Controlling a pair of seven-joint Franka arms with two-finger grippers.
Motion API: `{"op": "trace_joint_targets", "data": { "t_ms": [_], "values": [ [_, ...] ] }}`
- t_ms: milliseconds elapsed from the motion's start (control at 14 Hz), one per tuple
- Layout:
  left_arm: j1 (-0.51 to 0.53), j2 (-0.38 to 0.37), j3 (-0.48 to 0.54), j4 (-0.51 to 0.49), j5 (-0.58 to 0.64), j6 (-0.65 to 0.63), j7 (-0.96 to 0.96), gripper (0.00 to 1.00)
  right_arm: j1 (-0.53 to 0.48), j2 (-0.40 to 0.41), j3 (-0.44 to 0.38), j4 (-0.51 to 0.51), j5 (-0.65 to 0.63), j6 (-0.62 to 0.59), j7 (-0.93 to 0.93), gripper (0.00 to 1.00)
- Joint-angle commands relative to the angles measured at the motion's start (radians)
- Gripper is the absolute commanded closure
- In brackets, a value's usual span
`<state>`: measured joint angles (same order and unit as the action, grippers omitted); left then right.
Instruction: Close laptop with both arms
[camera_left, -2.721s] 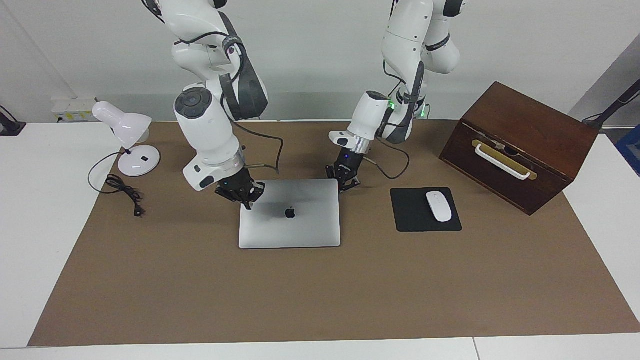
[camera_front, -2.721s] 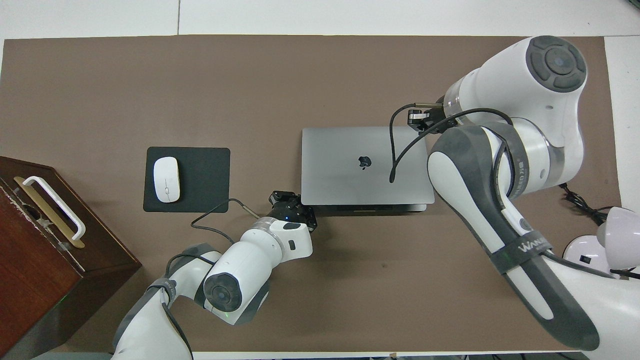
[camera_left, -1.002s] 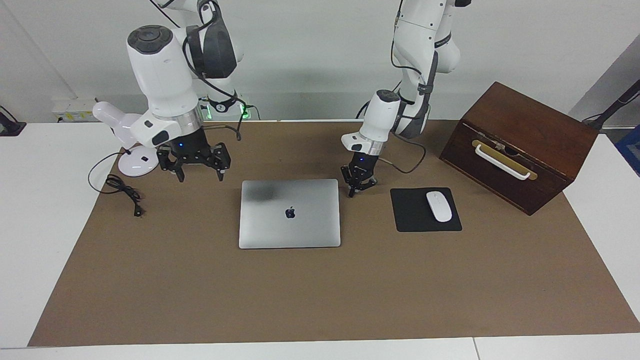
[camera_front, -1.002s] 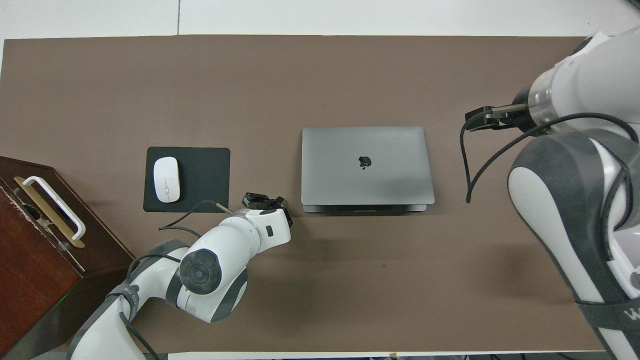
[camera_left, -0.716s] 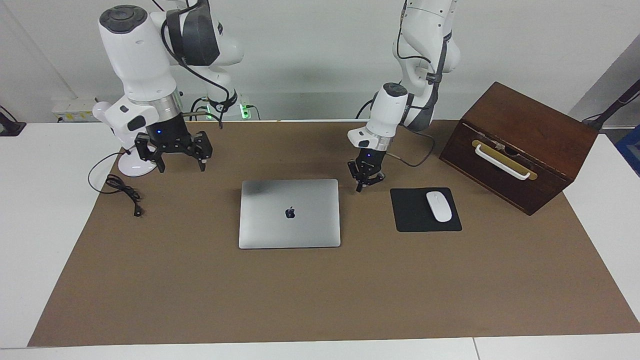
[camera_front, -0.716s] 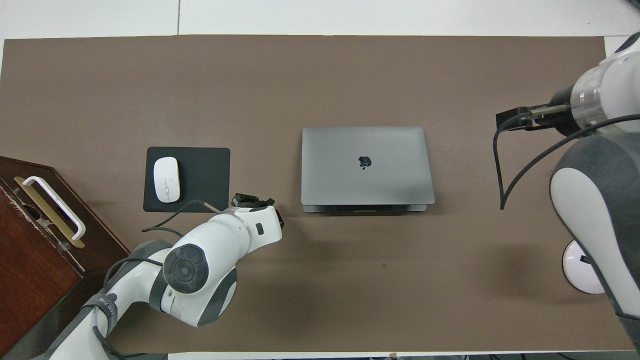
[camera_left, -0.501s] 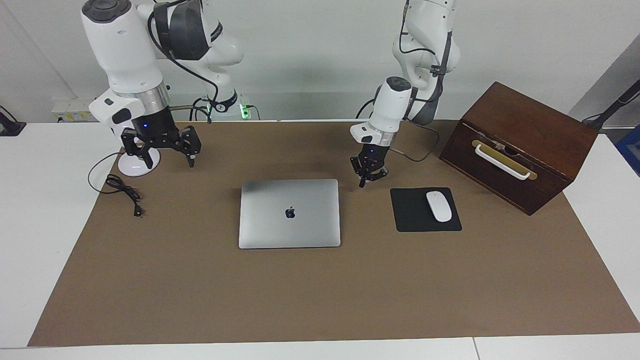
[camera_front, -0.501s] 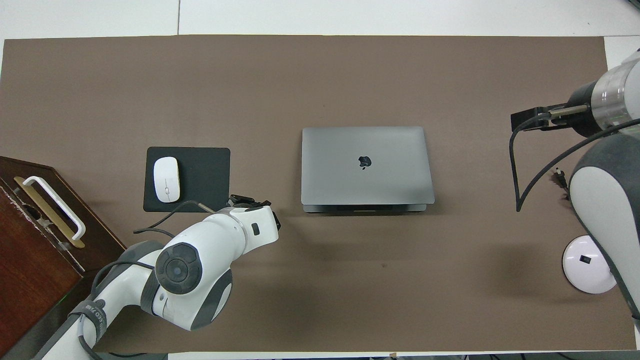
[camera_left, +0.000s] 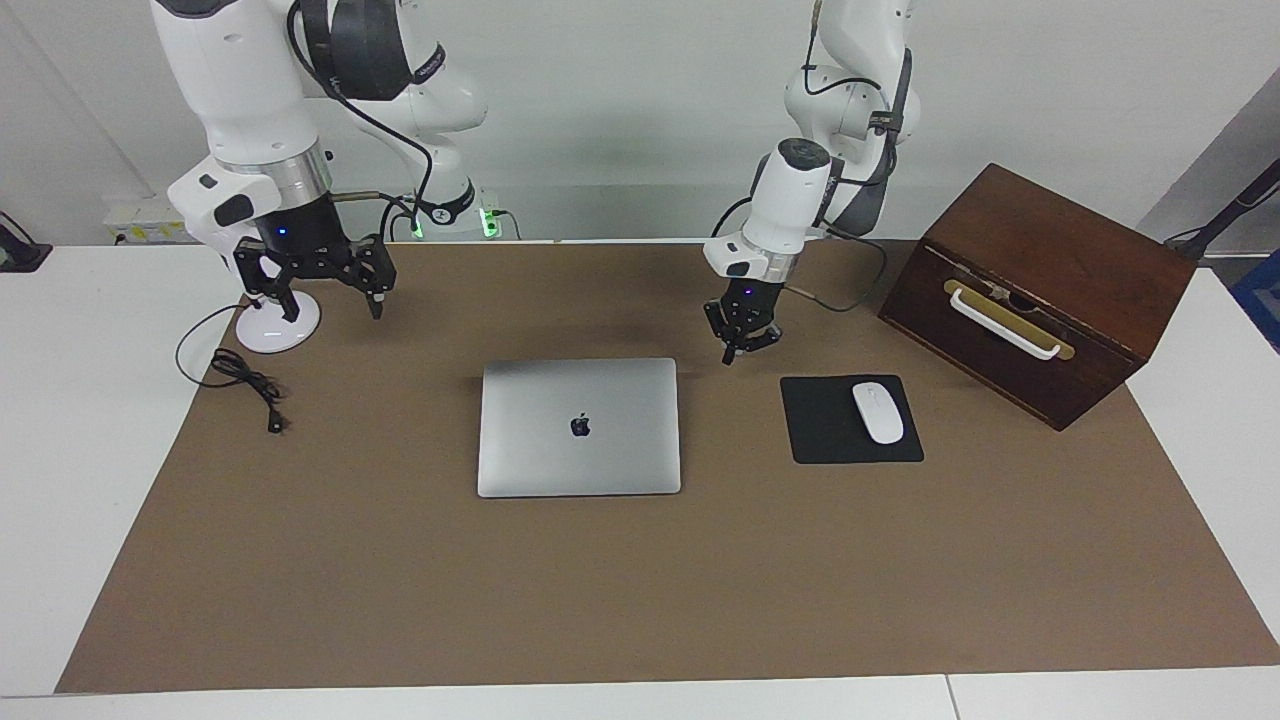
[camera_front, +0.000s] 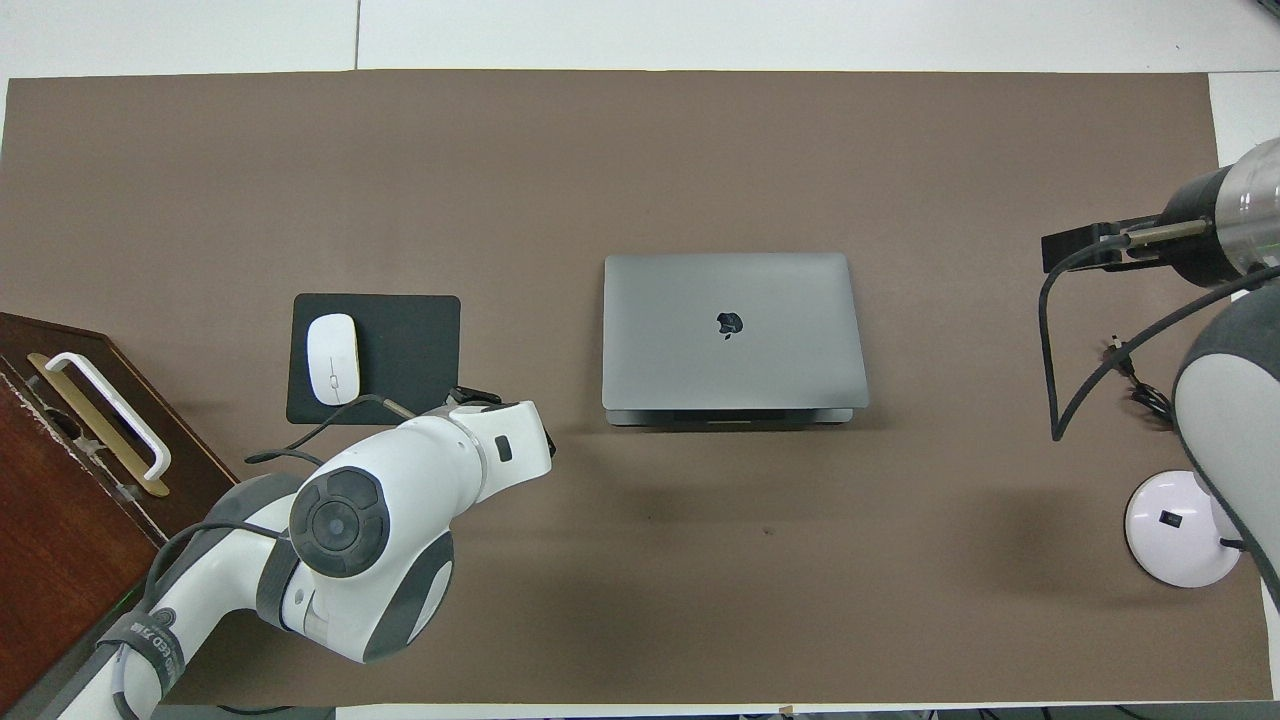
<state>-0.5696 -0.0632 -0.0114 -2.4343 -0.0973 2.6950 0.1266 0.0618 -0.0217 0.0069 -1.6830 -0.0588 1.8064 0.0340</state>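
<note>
Beside the partly open laptop (camera_left: 579, 427): left hand (camera_left: 738, 348) raised, fingers pinched together, empty; right hand (camera_left: 318, 296) spread wide, empty, well apart.

This is a robotics lab dressed as an office desk. Two white arms (camera_left: 250, 90) stand mounted at the edge of a white table (camera_left: 90, 420) before a bare pale wall. A brown mat (camera_left: 620, 590) covers the table, and around a laptop (camera_left: 579, 427) on it sit staged desk props: a mouse pad (camera_left: 820, 440) with mouse (camera_left: 877, 412), a lamp (camera_left: 262, 275), a wooden box (camera_left: 1040, 290).
</note>
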Motion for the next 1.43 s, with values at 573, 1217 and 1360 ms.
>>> {"op": "trace_joint_targets", "data": {
  "t_ms": [573, 1217, 1360],
  "values": [
    [0.082, -0.075, -0.001, 0.121, -0.012, -0.249, -0.03, 1.0, -0.054, -0.038, 0.012, -0.024, 0.001, -0.005, -0.072, 0.0],
    [0.197, -0.152, -0.001, 0.264, -0.006, -0.533, -0.03, 1.0, -0.088, -0.057, 0.012, -0.024, 0.102, -0.062, -0.059, 0.0],
    [0.223, -0.152, -0.001, 0.303, -0.002, -0.593, -0.028, 1.0, -0.089, -0.057, 0.012, -0.024, 0.103, -0.07, -0.059, 0.0]
  ]
}}
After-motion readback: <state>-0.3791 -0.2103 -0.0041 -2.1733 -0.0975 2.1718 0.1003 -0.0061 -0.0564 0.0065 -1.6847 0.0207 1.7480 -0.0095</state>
